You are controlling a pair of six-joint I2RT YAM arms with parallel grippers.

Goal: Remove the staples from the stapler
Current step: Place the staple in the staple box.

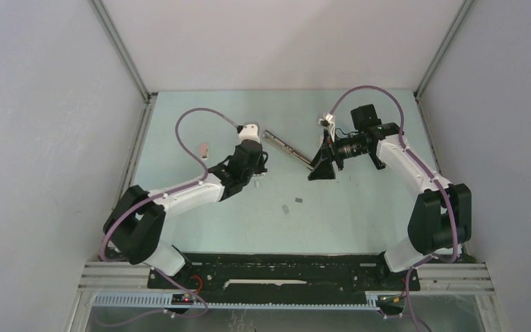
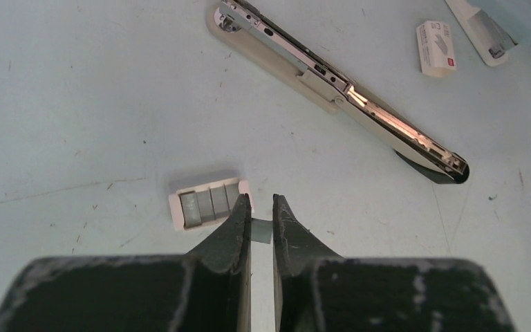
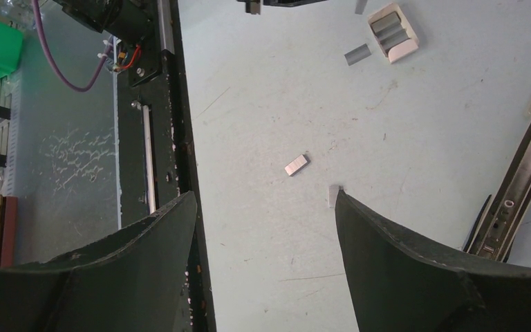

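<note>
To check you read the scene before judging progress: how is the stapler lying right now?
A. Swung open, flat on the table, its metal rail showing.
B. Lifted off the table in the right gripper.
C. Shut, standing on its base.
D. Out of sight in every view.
A: the stapler lies opened out on the table, with its shiny metal rail facing up.

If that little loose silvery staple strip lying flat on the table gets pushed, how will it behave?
The short silvery staple strip lies flat on the smooth pale table, so it would probably slide, not roll. It looks thin and tiny, likely very light and hard to pinch.
</note>
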